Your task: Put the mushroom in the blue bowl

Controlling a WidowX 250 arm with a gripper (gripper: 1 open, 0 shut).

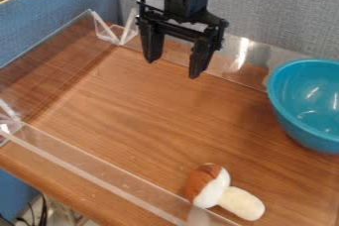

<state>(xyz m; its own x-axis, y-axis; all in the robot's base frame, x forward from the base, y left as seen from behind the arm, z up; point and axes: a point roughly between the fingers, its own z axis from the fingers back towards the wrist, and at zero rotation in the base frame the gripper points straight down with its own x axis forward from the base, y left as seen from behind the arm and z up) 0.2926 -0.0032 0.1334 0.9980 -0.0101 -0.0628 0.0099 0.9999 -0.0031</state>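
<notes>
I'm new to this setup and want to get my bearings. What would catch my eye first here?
The black gripper hangs at the back of the wooden table, its jaws open and pointing down with nothing between them. The blue bowl sits at the right edge, partly out of frame. The mushroom lies on its side at the front, near the clear wall, apart from both.

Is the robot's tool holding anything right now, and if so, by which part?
Nothing is held. The black tool hangs open above the wooden table, far from the small brown-capped toy mushroom lying near the front edge.
</notes>
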